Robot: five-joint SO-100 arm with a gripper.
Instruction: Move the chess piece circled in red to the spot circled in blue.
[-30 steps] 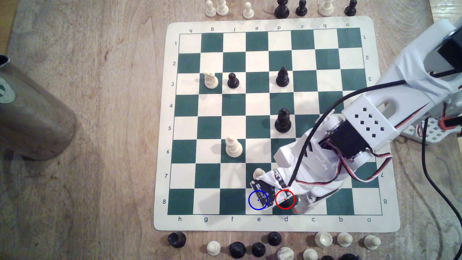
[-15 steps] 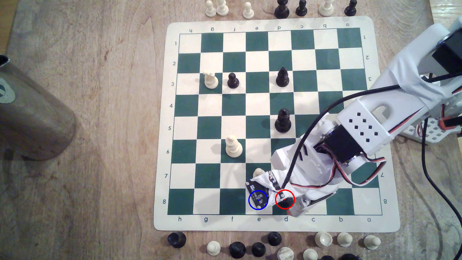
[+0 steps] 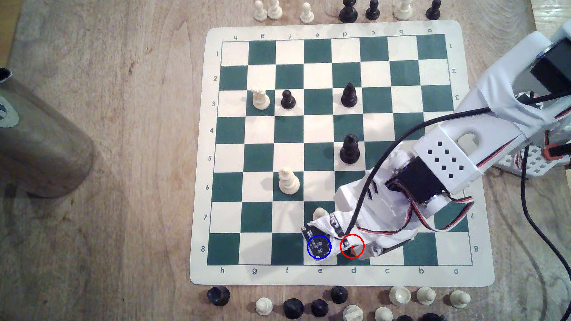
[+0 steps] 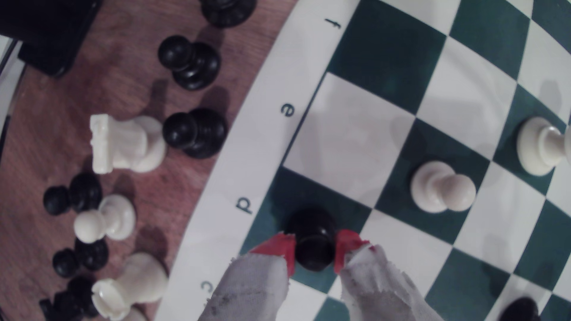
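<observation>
The black pawn point(image 4: 313, 239) stands on the dark green corner-row square lettered d, the one ringed in red in the exterior view, and the fingers point(image 4: 314, 251) straddle it: one red-tipped pad on each side of its round head, drawn in close enough to look like a pinch, though I cannot tell whether both pads truly press on it. The fingers are wrapped in frayed grey cloth, probably for grip on the glossy plastic. From the pawn, the cream target square point(image 4: 349, 145) lies immediately beside it along the same edge row, bare and free, so the move is a short sideways hop. In the exterior view the wrist's circuit board hangs over the blue ring point(image 3: 319, 246), hiding that square. A white pawn point(image 4: 441, 186) stands diagonally next to the black pawn, one row inward from the target; I reckon it is the only neighbour worth minding during the carry. Captured pieces crowd the wooden bench point(image 4: 129, 89) just off the chess mat point(image 4: 247, 160) beyond the pawn's edge. Readable writing: the border letters c, d, e, f beside the pawn, and the row number 8 at both ends of its row in the exterior view
</observation>
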